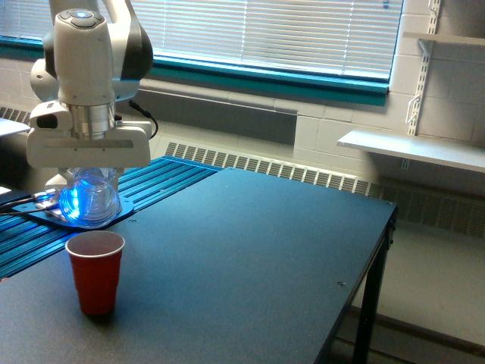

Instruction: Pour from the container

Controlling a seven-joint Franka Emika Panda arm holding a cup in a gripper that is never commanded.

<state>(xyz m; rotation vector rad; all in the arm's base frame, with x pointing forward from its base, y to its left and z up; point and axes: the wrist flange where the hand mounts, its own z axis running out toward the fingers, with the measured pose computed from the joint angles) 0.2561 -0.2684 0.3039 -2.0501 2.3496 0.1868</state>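
The container [91,199], a small clear rounded jar lit blue from behind, hangs tipped over under the arm's white hand at the exterior view's left. My gripper [89,186] is shut on it. No brown pieces show through its wall now. Just below and slightly nearer stands a red plastic cup [95,271] with a white inside, upright on the dark table [250,258]; the jar is above its rim without touching it.
A black base plate with cables and a blue glow [57,212] lies behind the cup on a blue ribbed surface [159,178]. The table's edge and leg [375,280] run down the exterior view's right. A white shelf [413,148] hangs on the far wall.
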